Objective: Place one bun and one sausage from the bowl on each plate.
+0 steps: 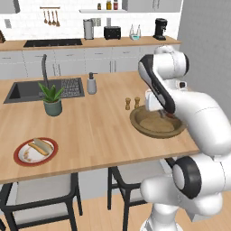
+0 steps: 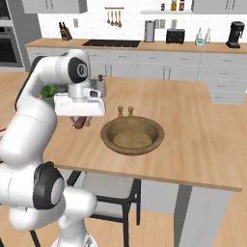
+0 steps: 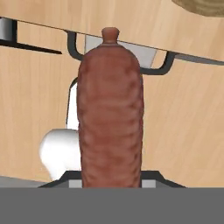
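The hand [image 2: 81, 121] grips a brown sausage [image 3: 110, 113], held above the tabletop [image 2: 183, 120]. It hangs just left of the wooden bowl [image 2: 132, 135].

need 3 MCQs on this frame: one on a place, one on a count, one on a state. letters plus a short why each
1. Where is the plate?
A. Near the counter's front edge, past the potted plant, far from the bowl
B. Inside the sink
C. Touching the bowl

2. How many small shakers stand just behind the bowl?
A. One
B. Two
C. Four

3. What is the end effector doing?
A. Open, holding nothing
B. Shut on a bun
C. Shut on the sausage

Key:
1 A: the left base view shows it by the front edge, on the plant's side.
2 B: a pair stands at the bowl's far rim.
3 C: the hand view shows the sausage running up from between the fingertips.
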Robot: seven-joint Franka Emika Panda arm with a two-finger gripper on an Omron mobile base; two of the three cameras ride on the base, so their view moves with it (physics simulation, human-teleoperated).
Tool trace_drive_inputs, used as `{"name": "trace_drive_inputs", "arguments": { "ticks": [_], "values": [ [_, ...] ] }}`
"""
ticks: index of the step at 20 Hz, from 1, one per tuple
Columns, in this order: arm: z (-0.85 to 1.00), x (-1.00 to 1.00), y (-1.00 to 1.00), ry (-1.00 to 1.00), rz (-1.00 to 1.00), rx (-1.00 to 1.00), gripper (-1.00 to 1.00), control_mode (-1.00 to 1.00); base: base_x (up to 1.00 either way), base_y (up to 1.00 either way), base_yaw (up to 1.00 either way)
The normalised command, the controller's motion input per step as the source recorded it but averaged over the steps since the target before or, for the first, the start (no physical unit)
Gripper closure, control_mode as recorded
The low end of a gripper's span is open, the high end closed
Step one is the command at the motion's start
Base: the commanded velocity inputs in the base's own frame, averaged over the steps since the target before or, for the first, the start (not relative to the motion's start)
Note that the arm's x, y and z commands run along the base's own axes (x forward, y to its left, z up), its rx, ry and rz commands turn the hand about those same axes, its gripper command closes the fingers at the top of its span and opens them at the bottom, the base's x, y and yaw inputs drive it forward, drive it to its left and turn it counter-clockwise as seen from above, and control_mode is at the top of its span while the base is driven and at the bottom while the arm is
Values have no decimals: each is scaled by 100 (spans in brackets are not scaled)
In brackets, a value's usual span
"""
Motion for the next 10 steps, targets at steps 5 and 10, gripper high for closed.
{"name": "trace_drive_inputs", "arguments": {
  "ticks": [5, 10],
  "values": [
    [18, 0, 0, -38, 0, -10, 100, -100, 0, 0, 0],
    [11, -5, 0, -14, 0, 0, 100, -100, 0, 0, 0]
  ]
}}
